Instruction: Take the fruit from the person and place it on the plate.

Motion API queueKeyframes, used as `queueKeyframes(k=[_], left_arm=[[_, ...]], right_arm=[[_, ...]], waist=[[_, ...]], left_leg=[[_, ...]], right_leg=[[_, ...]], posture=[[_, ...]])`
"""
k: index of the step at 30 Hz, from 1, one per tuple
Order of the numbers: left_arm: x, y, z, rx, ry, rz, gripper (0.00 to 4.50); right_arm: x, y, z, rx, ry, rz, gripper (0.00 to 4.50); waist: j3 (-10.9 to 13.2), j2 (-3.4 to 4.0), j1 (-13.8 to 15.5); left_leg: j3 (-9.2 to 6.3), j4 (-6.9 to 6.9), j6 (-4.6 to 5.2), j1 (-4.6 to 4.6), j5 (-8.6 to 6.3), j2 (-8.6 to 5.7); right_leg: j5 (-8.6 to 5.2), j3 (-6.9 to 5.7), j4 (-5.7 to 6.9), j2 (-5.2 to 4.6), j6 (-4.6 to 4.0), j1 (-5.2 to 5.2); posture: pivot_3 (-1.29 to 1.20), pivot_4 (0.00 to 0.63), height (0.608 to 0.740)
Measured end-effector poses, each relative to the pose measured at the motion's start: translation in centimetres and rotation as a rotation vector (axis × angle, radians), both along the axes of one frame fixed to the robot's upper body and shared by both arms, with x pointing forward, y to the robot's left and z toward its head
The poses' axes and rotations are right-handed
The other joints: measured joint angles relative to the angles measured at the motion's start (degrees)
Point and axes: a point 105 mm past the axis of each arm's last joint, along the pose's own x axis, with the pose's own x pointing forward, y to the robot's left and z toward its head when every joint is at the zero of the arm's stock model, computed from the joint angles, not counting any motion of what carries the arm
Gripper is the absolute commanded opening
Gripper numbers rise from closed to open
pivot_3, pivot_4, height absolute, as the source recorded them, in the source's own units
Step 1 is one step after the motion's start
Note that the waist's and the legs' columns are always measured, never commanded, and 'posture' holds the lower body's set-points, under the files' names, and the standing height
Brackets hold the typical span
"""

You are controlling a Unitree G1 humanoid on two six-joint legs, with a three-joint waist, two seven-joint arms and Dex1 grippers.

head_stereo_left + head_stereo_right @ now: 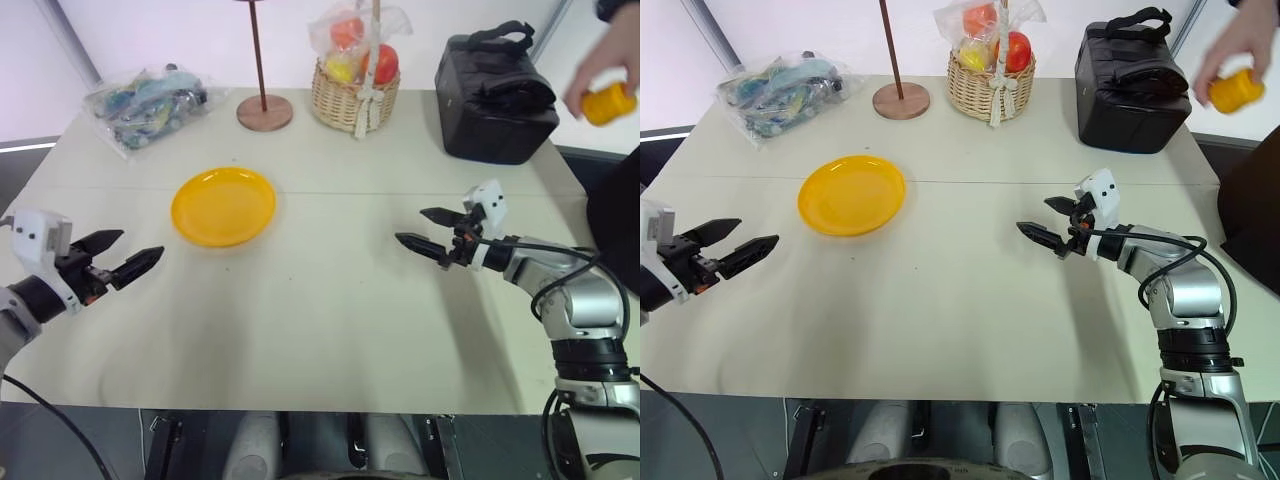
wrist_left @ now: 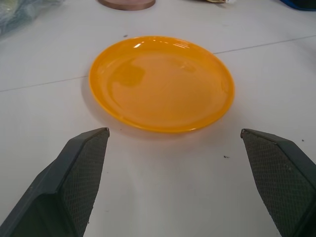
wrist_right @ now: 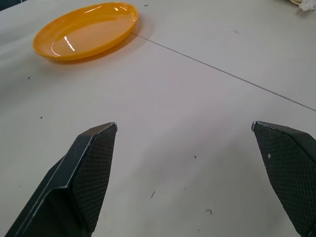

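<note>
Fruit [image 1: 608, 103] pinched in person's hand [image 1: 603, 62] at far right, above table [image 1: 330, 320] edge beside black bag [image 1: 495, 95]. Plate [image 1: 224, 206] bare on table's left half. Left gripper [image 1: 128, 256] and right gripper [image 1: 423, 230] both spread wide, holding nothing, above table.

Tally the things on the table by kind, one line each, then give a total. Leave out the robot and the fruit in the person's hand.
Yellow plate: 1
Wicker basket of wrapped fruit: 1
Black bag: 1
Wooden stand with round base: 1
Clear plastic bag of items: 1
Total: 5
</note>
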Motion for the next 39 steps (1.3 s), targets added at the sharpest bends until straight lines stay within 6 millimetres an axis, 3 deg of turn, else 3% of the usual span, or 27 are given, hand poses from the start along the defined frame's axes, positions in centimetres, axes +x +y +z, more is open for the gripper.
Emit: queueKeyframes(k=[28,31,35,39], left_arm=[[0.4,-0.4,-0.4,0.003,0.011,-0.003,4.47],[0.4,-0.4,-0.3,0.004,0.010,-0.003,4.47],[0.7,-0.5,0.2,0.006,-0.034,0.007,4.47],[1.7,0.0,1.7,0.015,-0.130,0.055,4.47]], right_arm=[[0.0,0.7,-0.2,0.008,0.005,0.006,4.50],[-1.1,2.4,1.6,0.091,0.017,0.091,4.50],[-3.8,5.3,8.4,0.225,-0.099,0.285,4.50],[-5.2,6.7,9.7,0.250,-0.102,0.359,4.50]], waist=[[0.00,0.00,-0.02],[0.02,0.04,-0.02],[0.04,0.06,-0.05],[-0.01,-0.01,0.29]], left_leg=[[0.00,0.00,0.00,0.00,0.00,0.00],[-0.03,-0.01,0.00,0.00,0.00,0.02],[-0.15,-0.02,0.00,0.01,0.00,0.06],[-0.07,0.01,0.00,0.00,0.00,0.00]], right_leg=[[0.00,0.00,0.00,0.00,0.00,0.00],[0.00,0.00,0.01,0.00,0.00,-0.01],[0.00,0.00,0.01,0.03,0.00,-0.01],[0.00,-0.02,-0.01,-0.04,0.00,0.04]], posture=[[0.00,0.150,0.740],[0.00,0.150,0.740],[0.00,0.150,0.740],[0.00,0.150,0.740]])
